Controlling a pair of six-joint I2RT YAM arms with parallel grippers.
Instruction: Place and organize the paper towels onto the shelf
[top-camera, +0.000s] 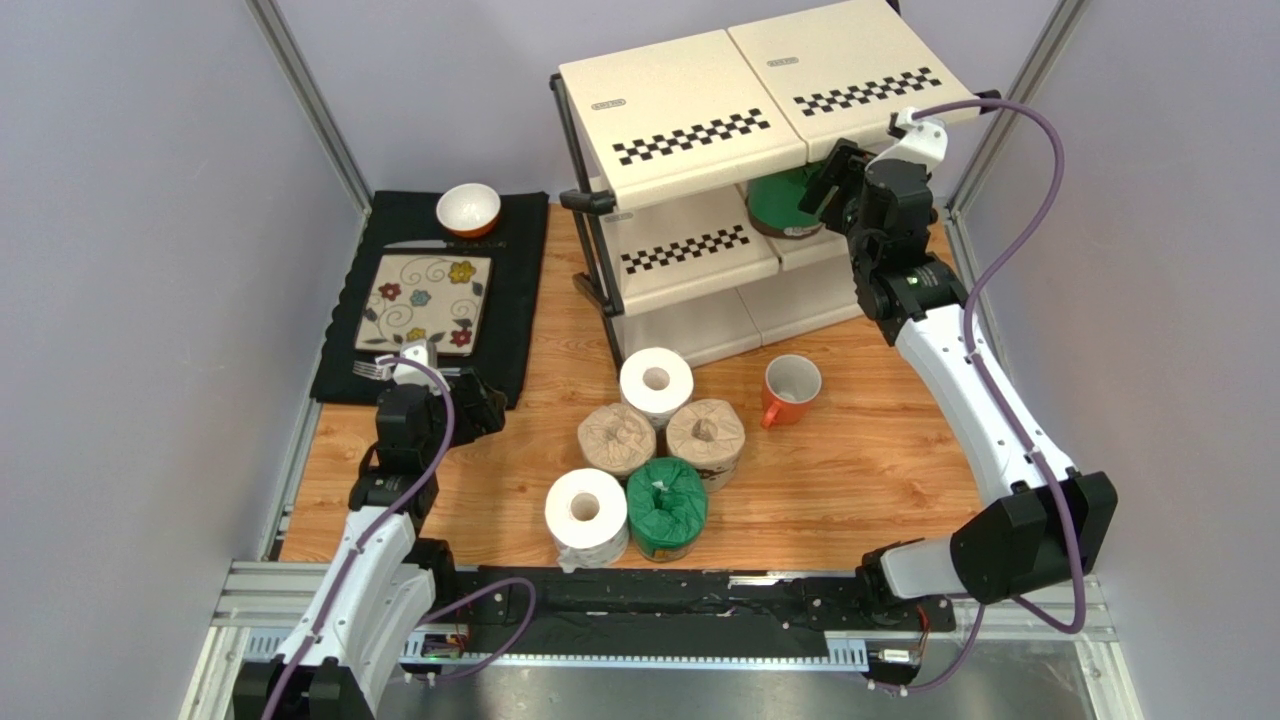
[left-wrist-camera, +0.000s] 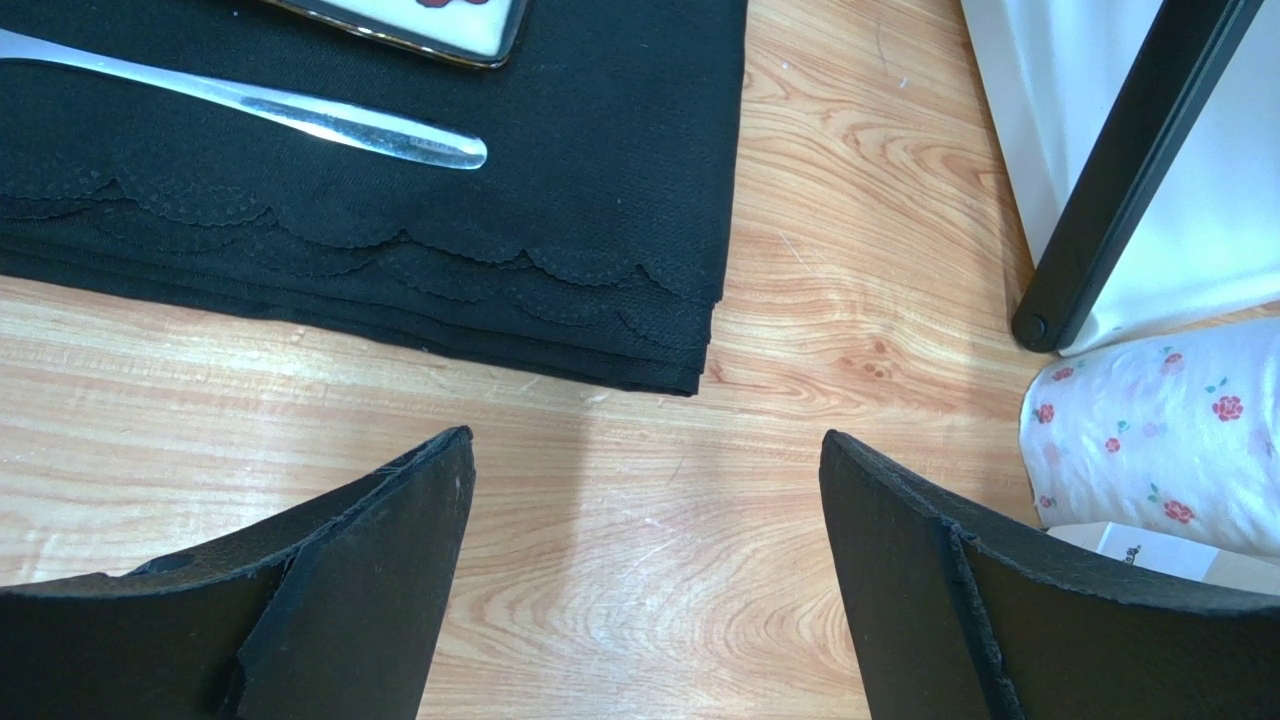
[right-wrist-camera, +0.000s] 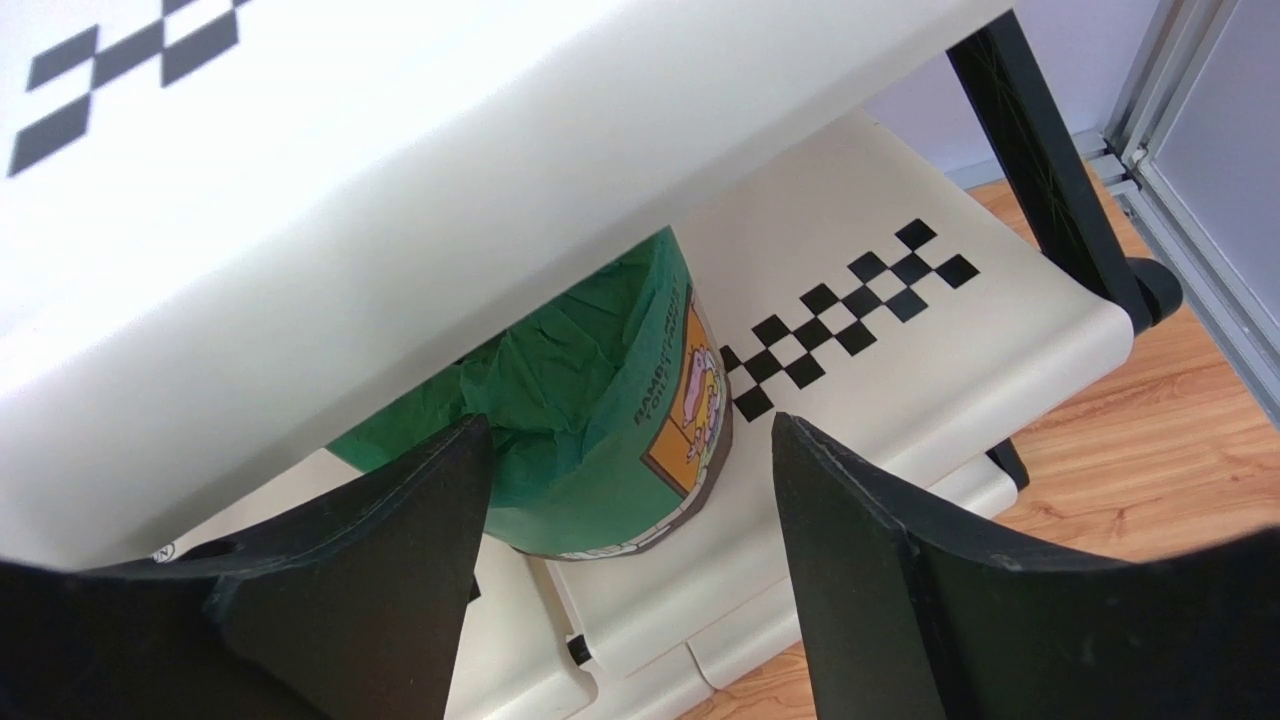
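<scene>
The shelf (top-camera: 706, 113) stands at the back of the table. One green paper towel roll (top-camera: 781, 203) sits on its middle tier, also in the right wrist view (right-wrist-camera: 601, 405). My right gripper (top-camera: 831, 188) is open just in front of that roll, not touching it. Five rolls cluster on the table: a white one (top-camera: 657, 384), two brown ones (top-camera: 618, 438) (top-camera: 706, 435), a white one (top-camera: 586, 515) and a green one (top-camera: 666, 506). My left gripper (top-camera: 481, 408) is open and empty above bare wood, near the placemat corner. A white floral-wrapped roll (left-wrist-camera: 1157, 435) shows at the left wrist view's right edge.
An orange mug (top-camera: 790, 387) stands right of the rolls. A black placemat (top-camera: 519, 300) holds a floral plate (top-camera: 425, 300), a fork (left-wrist-camera: 256, 105) and an orange bowl (top-camera: 469, 209). A black shelf leg (left-wrist-camera: 1120, 180) stands near the left gripper.
</scene>
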